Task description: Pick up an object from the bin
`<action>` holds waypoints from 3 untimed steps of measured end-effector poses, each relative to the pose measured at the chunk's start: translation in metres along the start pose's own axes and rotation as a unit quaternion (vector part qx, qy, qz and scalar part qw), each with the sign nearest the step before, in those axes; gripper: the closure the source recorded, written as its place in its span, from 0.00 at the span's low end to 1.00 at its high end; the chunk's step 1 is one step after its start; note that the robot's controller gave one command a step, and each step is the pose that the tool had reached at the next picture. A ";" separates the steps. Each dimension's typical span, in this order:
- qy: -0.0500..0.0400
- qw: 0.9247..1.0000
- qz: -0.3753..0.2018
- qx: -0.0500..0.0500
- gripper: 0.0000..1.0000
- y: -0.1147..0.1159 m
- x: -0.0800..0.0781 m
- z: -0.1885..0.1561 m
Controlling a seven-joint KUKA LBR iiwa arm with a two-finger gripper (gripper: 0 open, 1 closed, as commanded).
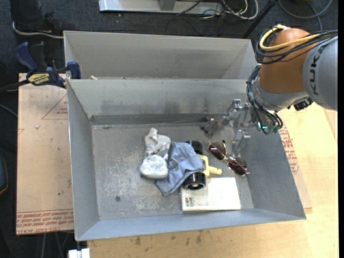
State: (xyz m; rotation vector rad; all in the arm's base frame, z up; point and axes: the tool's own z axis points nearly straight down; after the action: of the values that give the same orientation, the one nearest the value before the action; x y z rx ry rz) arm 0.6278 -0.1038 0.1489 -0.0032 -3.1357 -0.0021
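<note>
The jaws of the robot arm (285,63) hang in the far right part of the grey metal bin (123,181). They are close to the foot of its far wall and not far from its right wall. They appear as a group of bright metal parts under the orange-brown cover of the arm. I cannot tell whether they are apart or together (the parts overlap each other from this angle).

The nearest thing is a pair of sunglasses with dark reddish-brown lenses (228,159). It lies on the bin floor just beside the jaws, on the side toward the near edge. It lies slantwise, with one lens toward the middle of the bin and the other toward the near right corner. I cannot tell if the jaws touch it.

The other things make a small heap in the middle of the floor. A crumpled blue-grey cloth (183,165) touches a crumpled white lump (155,157), which lies on its side toward the left wall. A black cylinder (194,180) sits at the near right edge of the cloth, with a small pale yellow plastic piece (214,171) just beside it. A small black object (194,145) lies between the cloth and the sunglasses. A flat white rectangular card (211,195) lies toward the near edge and touches the black cylinder.
</note>
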 end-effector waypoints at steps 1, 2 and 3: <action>-0.004 1.000 -0.001 0.000 0.00 0.000 -0.002 -0.005; -0.007 1.000 -0.008 0.001 0.00 0.008 0.012 0.040; -0.007 0.999 0.044 0.000 1.00 0.040 -0.011 0.074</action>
State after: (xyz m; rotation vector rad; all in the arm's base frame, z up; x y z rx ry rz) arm 0.6383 -0.0636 0.0754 -0.1404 -3.1462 -0.0013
